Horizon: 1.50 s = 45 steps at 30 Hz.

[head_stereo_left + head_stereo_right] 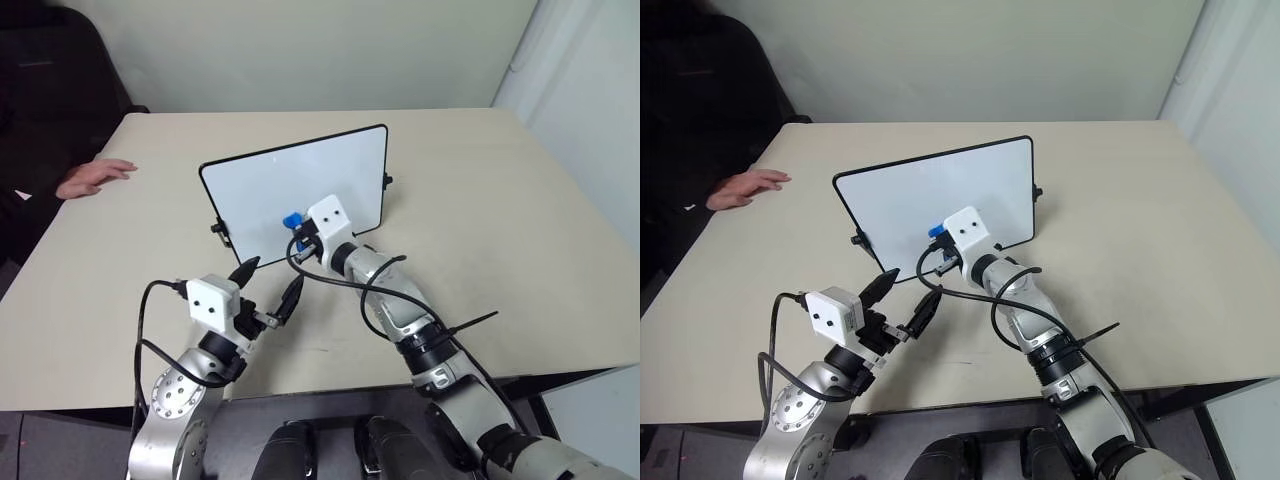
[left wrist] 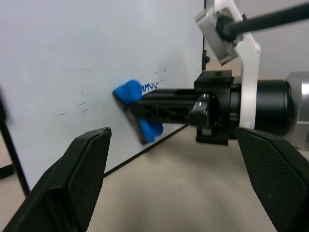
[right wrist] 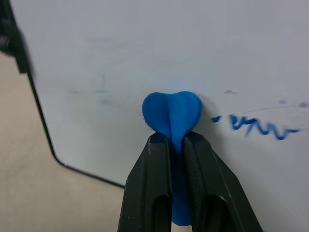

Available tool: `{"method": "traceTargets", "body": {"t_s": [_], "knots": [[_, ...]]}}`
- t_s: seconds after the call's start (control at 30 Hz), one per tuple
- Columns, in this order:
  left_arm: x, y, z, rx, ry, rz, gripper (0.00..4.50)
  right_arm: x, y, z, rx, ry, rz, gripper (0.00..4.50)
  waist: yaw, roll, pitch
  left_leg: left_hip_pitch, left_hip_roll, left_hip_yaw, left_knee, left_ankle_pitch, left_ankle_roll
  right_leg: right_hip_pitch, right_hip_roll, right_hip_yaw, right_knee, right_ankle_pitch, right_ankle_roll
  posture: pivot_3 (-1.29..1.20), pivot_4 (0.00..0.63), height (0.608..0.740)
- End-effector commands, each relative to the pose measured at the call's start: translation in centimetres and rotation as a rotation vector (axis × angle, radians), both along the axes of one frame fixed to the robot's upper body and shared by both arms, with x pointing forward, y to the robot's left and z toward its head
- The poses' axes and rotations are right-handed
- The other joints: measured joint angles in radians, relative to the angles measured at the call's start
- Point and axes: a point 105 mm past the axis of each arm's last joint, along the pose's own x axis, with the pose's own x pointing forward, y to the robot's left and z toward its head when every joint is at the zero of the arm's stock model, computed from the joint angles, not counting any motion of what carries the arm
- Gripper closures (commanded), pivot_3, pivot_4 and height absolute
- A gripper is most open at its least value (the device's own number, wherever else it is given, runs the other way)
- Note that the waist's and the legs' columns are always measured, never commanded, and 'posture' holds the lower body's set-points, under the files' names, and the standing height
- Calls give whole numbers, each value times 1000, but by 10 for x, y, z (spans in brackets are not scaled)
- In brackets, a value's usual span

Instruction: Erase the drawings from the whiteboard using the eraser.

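**Eraser pressed on board, scribble partly left**

Your right pincer (image 3: 177, 145) is clamped tight on the eraser (image 3: 172, 113), fingers squeezing its narrow middle, and the blue block's face sits against the whiteboard (image 1: 300, 180). The board stands upright and tilted back on the bench (image 1: 500, 200), roughly mid-bench. The drawings (image 3: 256, 126), a blue zigzag line, sit just beside the eraser on the white surface, not covered by it; faint grey smudges show on the eraser's other side. Your left pincer (image 1: 268, 285) hangs above the bench near the board's lower corner, jaws spread wide, gripping nothing, aimed toward the board. A person's hand (image 1: 92, 177) rests flat on the bench's far left edge, well apart from the board.
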Motion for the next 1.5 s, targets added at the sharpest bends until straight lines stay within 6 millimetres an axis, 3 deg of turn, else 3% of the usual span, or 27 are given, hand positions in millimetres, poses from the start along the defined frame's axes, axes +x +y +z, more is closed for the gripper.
{"method": "traceTargets", "body": {"t_s": [0.03,0.37,0.57,0.77,1.07,1.17,1.5], "knots": [[-4,-4,12,-8,-43,-19,0,11,-7,37,130,-60,-77,4374,2,0,0,0,0,0,0,0,-1,0,0,0,0,0,-1,0,150,740],[-1,-5,12,-8,-47,-27,0,33,-37,28,96,-47,-232,4374,3,0,0,0,0,0,0,0,-1,-1,0,1,-2,1,-1,0,150,740],[0,-6,13,-7,-48,-31,0,35,-38,24,81,-33,-243,4374,3,0,0,-1,0,0,0,0,-2,-3,0,2,-3,1,-1,0,150,740],[1,-6,13,-9,-48,-30,0,47,-59,10,51,12,-351,4374,3,0,0,-2,0,0,0,0,-2,-4,0,2,-4,1,-1,0,150,740],[1,-7,13,-11,-50,-34,0,24,-13,17,47,-35,-144,4374,0,0,0,-7,0,0,-1,0,-2,-12,0,2,-4,1,-1,0,150,740],[0,-7,13,-11,-49,-33,0,13,1,21,46,-46,-62,4374,-1,0,0,-7,0,0,1,1,-3,-13,0,2,-5,13,3,0,150,740],[-1,-7,12,-13,-48,-31,0,-16,37,11,-34,13,155,4374,-21,-1,-1,2,2,0,1,4,2,-16,0,0,-4,16,5,0,150,740]]}}
